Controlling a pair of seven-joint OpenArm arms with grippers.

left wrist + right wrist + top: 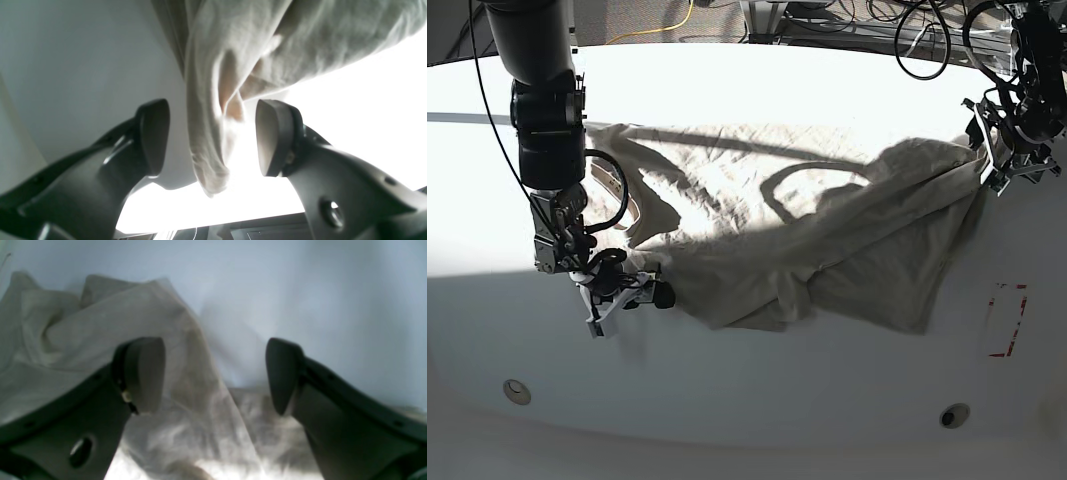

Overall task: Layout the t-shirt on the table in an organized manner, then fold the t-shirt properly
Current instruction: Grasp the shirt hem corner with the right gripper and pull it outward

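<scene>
White tabletop fills the left wrist view: the left gripper stands with jaws apart, a hanging fold of the t-shirt between them, not clamped. Right wrist view: the right gripper is likewise spread, cloth lying beneath and between its jaws. Base view: the t-shirt lies crumpled across the middle of the table, between both arms. Risk: closing on bunched layers would likely drag several plies and worsen the wrinkles.

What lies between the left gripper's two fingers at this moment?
A hanging fold of the t-shirt sits in the gap of the open left gripper, touching neither pad; the left wrist view shows this.
</scene>
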